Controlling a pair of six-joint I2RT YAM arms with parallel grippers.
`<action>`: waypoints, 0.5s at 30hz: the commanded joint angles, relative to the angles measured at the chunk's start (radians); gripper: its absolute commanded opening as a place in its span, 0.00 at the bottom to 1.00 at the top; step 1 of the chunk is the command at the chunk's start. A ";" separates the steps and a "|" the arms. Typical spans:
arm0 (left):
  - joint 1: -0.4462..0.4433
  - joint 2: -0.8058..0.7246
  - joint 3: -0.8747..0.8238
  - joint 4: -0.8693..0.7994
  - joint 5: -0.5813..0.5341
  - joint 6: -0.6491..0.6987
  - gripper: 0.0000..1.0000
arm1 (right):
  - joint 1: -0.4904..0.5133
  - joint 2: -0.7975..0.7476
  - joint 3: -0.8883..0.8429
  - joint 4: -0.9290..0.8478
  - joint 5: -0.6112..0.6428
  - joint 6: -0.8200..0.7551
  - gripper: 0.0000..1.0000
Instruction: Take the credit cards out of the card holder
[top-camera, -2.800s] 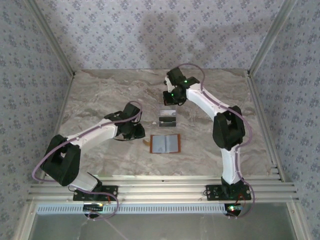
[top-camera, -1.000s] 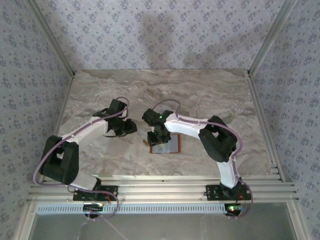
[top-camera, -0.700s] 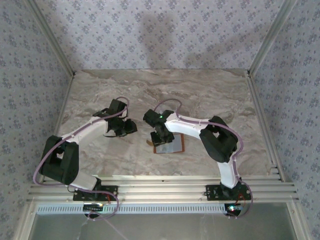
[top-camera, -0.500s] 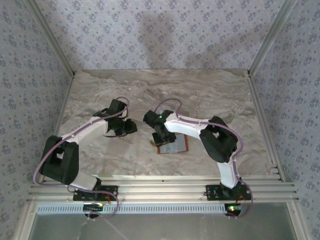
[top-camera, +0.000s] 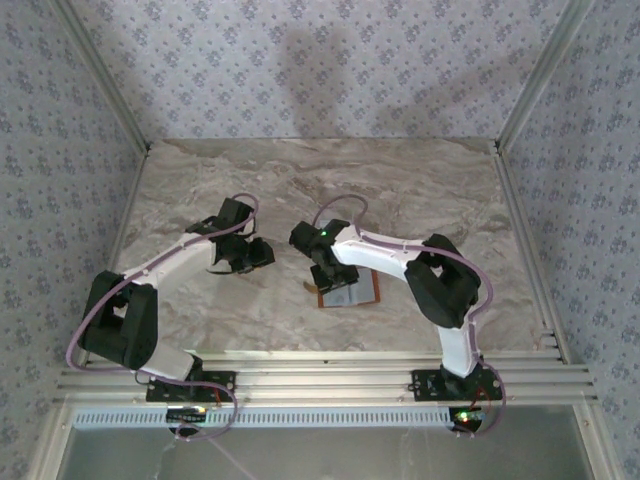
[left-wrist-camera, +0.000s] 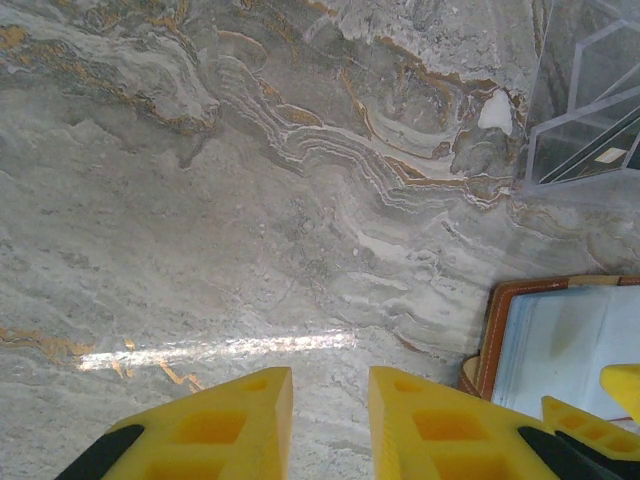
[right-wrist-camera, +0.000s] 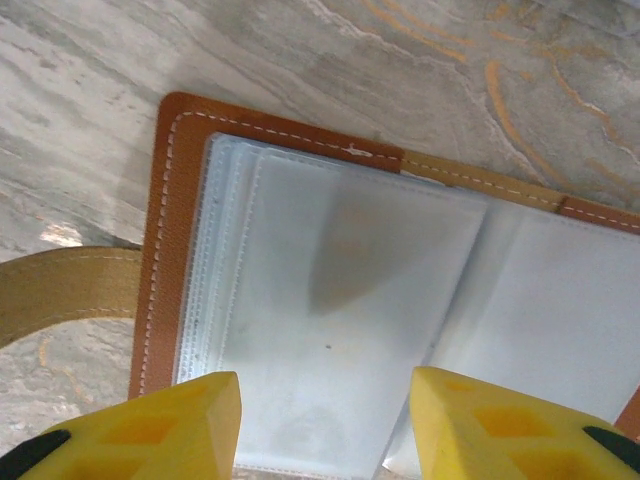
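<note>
The card holder (top-camera: 358, 293) lies open on the marble, an orange-brown leather wallet (right-wrist-camera: 170, 230) with cloudy clear sleeves (right-wrist-camera: 340, 330) inside and a tan strap (right-wrist-camera: 60, 292) sticking out to its left. The credit cards are hidden; I cannot make any out through the sleeves. My right gripper (top-camera: 325, 278) hangs open just over the left-hand page (right-wrist-camera: 325, 425), with nothing between its fingers. Left of the wallet (left-wrist-camera: 560, 340), my left gripper (top-camera: 262, 252) hovers over bare marble (left-wrist-camera: 330, 420), narrowly open and holding nothing.
A clear acrylic stand (left-wrist-camera: 590, 100) sits on the marble beyond the wallet, at the top right of the left wrist view. Aluminium rails (top-camera: 320, 375) run along the near table edge. Patterned walls (top-camera: 320, 70) close in the back and sides.
The right arm swung from the back of the table down onto the wallet. The wallet slid slightly right. The left gripper drew back to the left.
</note>
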 joint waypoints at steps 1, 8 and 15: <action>-0.006 -0.008 0.038 -0.006 0.014 0.011 0.27 | -0.006 -0.031 -0.019 0.008 -0.004 0.025 0.50; -0.010 -0.005 0.047 -0.009 0.012 0.009 0.27 | -0.005 -0.023 -0.027 0.043 -0.030 0.014 0.51; -0.016 0.000 0.058 -0.015 0.013 0.006 0.27 | -0.006 0.016 -0.031 0.053 -0.038 0.000 0.51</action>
